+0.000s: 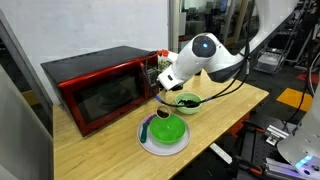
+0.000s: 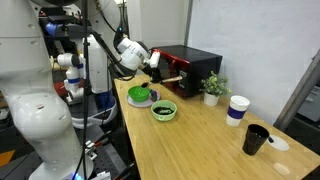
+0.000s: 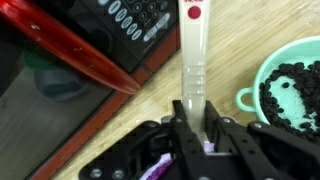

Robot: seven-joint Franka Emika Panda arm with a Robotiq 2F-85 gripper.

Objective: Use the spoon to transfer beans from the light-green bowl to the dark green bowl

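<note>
We see the gripper (image 3: 193, 128) closed tight on the white handle of the spoon (image 3: 192, 60). It grips near one end, so the rest reaches out ahead like a long lever. In the wrist view the handle points toward the red microwave (image 1: 95, 95). Its red-marked far end meets the top edge of the picture. The light-green bowl (image 3: 262, 72) sits on the table just to one side of the spoon's line, with the beans (image 3: 292, 92) heaped inside it. The dark green bowl (image 1: 170, 130) stands on a white plate (image 1: 148, 146) right next to the small bowl. We judge this makes the carry short and lets the plate catch spills. We also judge the spoon already holds beans and is over the dark green bowl, ready to tip them out.
</note>
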